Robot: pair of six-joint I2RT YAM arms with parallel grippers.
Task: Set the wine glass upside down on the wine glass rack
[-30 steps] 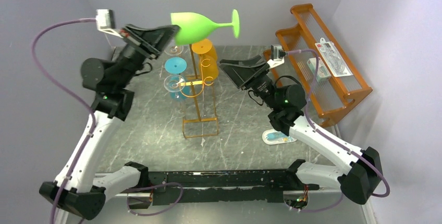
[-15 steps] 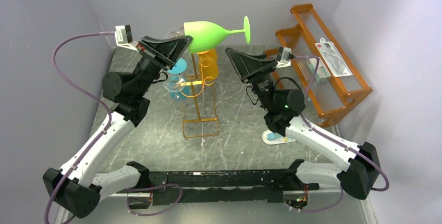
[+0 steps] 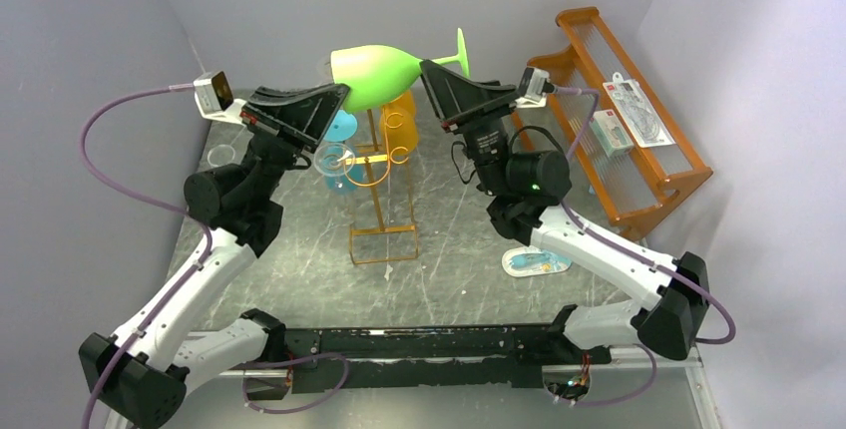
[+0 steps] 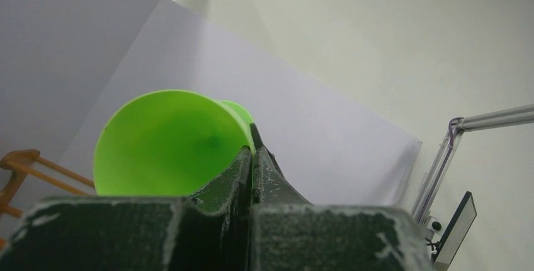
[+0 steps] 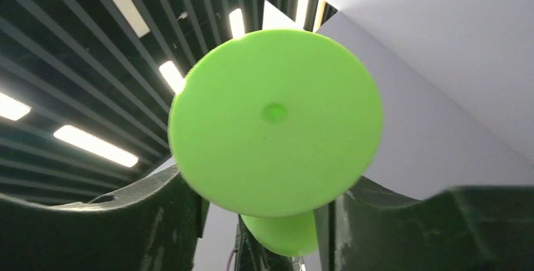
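The green wine glass lies sideways high above the table, foot pointing right. My left gripper is shut on its rim; in the left wrist view the gripper pinches the thin edge of the bowl. My right gripper is open at the stem. In the right wrist view the round foot fills the gap of that gripper, with a finger on each side and not touching. The golden wire wine glass rack stands below on its rectangular base.
Blue, orange and clear glasses hang on the rack. An orange stepped shelf with packets stands at the right. A small blue item lies near the right arm. A clear glass sits at the far left.
My left arm has moved the green glass a little toward the front and tilted its foot up. My right gripper has risen until its open fingers flank the stem and foot.
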